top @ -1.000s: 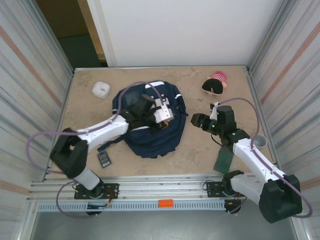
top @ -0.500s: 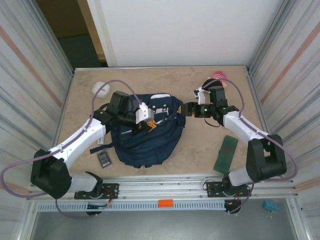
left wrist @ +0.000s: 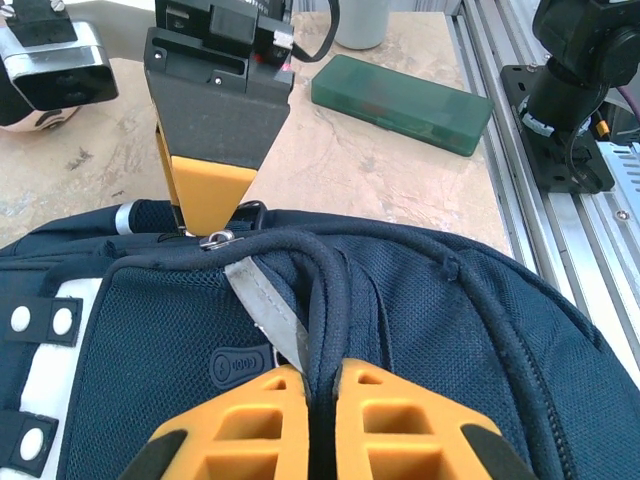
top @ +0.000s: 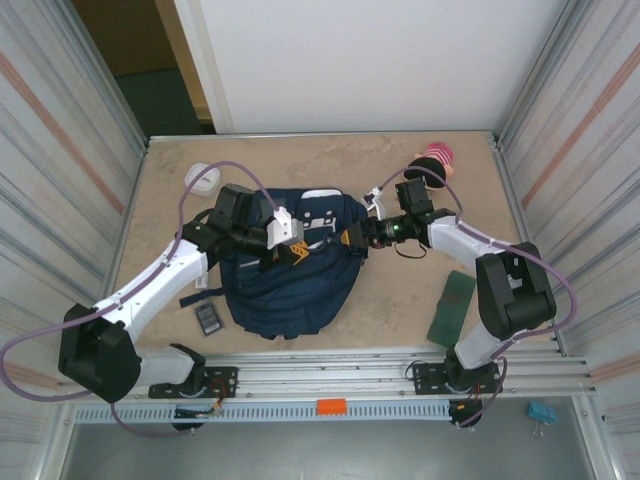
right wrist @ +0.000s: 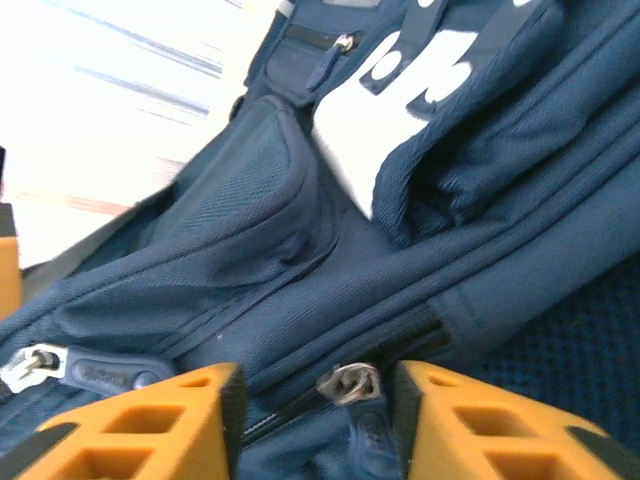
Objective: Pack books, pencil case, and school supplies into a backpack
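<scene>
Right claw (right wrist: 312, 382) has swung over to the backpack (top: 290, 290), spread round its zipper pull (right wrist: 350, 383). Left claw (left wrist: 320, 374) pinches a strap (left wrist: 330, 290); nothing looks packed.

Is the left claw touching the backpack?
Touching. The left wrist view shows the left claw shut on a dark strap of the backpack, pinched with no gap.
</scene>
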You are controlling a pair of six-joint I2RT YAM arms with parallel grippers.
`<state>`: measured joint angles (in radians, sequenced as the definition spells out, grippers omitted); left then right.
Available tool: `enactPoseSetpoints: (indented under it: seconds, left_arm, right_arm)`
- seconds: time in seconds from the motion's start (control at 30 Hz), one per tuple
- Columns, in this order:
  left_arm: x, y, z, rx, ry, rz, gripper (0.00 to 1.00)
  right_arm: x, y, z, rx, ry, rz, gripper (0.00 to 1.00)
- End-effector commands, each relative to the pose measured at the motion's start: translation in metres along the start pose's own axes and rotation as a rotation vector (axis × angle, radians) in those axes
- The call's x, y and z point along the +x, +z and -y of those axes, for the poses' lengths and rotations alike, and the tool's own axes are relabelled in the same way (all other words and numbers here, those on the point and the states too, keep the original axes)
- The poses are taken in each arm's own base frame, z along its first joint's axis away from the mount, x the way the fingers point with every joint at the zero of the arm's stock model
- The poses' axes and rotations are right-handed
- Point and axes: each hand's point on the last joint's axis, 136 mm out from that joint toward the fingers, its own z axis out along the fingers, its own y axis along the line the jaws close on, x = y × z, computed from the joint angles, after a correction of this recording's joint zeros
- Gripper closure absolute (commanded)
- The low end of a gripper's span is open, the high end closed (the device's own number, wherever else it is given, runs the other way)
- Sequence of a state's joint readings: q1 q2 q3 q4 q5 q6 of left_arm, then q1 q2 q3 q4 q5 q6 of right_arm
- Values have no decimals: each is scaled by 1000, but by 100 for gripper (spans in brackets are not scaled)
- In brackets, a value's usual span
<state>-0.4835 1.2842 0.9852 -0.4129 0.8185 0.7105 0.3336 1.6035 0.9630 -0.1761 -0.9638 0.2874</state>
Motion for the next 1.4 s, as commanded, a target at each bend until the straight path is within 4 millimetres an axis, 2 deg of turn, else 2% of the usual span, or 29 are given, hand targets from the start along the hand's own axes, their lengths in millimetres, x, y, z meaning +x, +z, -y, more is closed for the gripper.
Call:
enactPoseSetpoints:
  seconds: [0.0, 0.07, 0.13, 0.23, 0.3, 0.4, 0.6, 0.8, 1.0, 1.1, 1.27, 1.37]
  left_arm:
    - [-37, -15, -10, -64, 128, 116, 99]
    - [-40, -15, -9, -61, 126, 124, 99]
    - [-42, -16, -9, -62, 126, 131, 99]
    - [-46, -18, -9, -65, 131, 143, 99]
    - [-48, -19, -8, -65, 135, 150, 99]
    - [-49, -21, -9, -79, 135, 152, 99]
    - [-38, -20, -26, -179, 97, 121, 99]
    - [-22, -16, -46, -287, 35, 26, 99]
    - [-7, -15, -72, -422, -66, -49, 100]
    - [-5, -16, -83, -471, -103, -50, 100]
    - [-13, -7, -97, -537, -164, -49, 100]
    - [-18, 1, -104, -593, -188, -58, 100]
  right_arm:
    - [9, -6, -28, -91, -21, -23, 66]
    - [6, -8, -30, -97, -22, -19, 74]
    - [2, -8, -32, -106, -28, -16, 76]
    - [-1, -5, -29, -108, -23, -20, 66]
    - [-2, -2, -25, -102, -14, -22, 67]
    - [-3, 1, -23, -114, 8, -15, 75]
    - [-5, -10, -33, -90, -2, 36, 100]
    - [-6, -21, -58, -89, -39, 61, 100]
    - [9, -19, -88, -57, -74, 33, 100]
    - [18, -15, -98, -36, -76, 31, 100]
    - [23, 0, -99, 51, 10, 61, 100]
    - [24, 9, -119, 15, 20, 96, 100]
